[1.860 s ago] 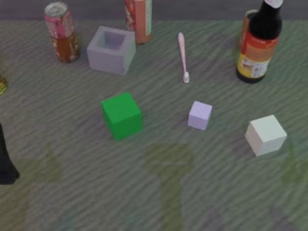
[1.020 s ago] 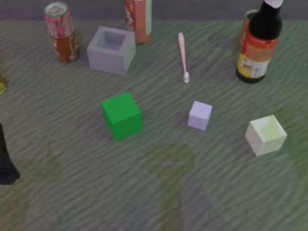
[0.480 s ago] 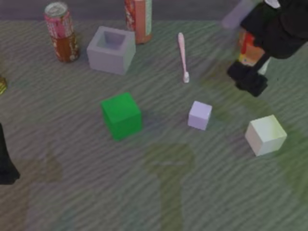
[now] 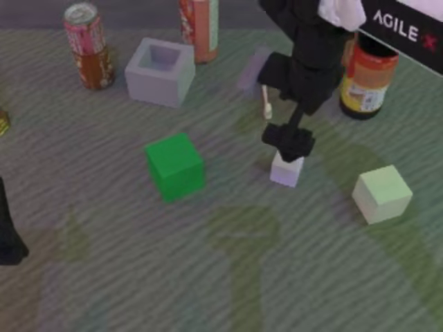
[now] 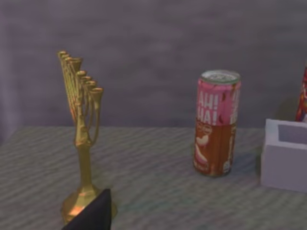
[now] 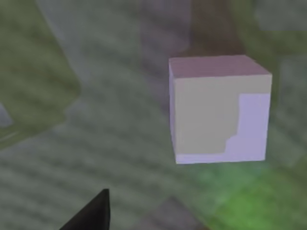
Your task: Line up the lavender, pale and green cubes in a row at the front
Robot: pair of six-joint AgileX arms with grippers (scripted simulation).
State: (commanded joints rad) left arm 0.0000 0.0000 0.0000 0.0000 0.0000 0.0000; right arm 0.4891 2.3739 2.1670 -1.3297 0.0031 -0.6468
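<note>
The lavender cube [image 4: 286,171] sits near the table's middle, and it fills much of the right wrist view [image 6: 218,110]. My right gripper [image 4: 287,143] hangs open just above and behind it, not touching it; one dark fingertip [image 6: 93,213] shows, well apart from the cube. The green cube [image 4: 174,166] rests to the left of the lavender one. The pale cube [image 4: 382,194] rests to the right. My left gripper [image 4: 7,238] stays parked at the table's left edge, open, with one fingertip [image 5: 96,215] showing.
Along the back stand a pink soda can [image 4: 88,45], a hollow grey-lavender box [image 4: 160,71], an orange container [image 4: 201,24] and a dark sauce bottle [image 4: 367,79]. A pink toothbrush [image 4: 264,83] lies partly under my right arm. A gold candelabrum [image 5: 81,139] stands at the left.
My right arm has swung in from the back right, moving left and forward, and now hangs over the lavender cube. The three cubes and my left arm have not moved.
</note>
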